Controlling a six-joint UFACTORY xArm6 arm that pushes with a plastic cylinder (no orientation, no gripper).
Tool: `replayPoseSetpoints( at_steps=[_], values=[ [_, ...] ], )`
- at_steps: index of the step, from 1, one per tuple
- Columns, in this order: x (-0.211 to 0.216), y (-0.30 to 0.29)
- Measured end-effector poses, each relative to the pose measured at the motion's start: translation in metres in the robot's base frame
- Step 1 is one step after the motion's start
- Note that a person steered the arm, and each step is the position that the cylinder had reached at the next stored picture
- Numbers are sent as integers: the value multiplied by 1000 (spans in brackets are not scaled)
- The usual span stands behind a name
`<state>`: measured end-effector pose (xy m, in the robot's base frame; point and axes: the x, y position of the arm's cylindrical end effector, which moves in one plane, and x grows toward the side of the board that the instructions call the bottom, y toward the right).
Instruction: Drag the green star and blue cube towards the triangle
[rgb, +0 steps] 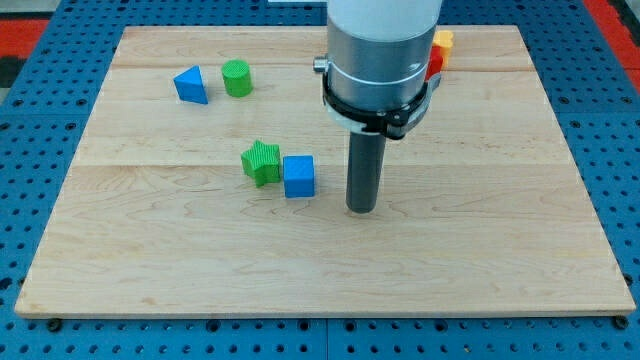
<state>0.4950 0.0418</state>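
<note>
A green star lies left of the board's middle, touching a blue cube on its right. A blue triangle sits at the upper left, with a green cylinder just to its right. My tip rests on the board to the right of the blue cube, a short gap apart from it.
The wooden board lies on a blue pegboard table. A yellow block and a red block show at the view's top, partly hidden behind the arm's grey body.
</note>
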Motion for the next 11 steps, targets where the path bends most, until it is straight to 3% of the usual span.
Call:
replayPoseSetpoints(
  at_steps=[6,7,8,9,11],
  values=[
    [-71,-166],
    [-76,-179],
    [-49,-191],
    [-49,-232],
    [-69,-236]
  ],
)
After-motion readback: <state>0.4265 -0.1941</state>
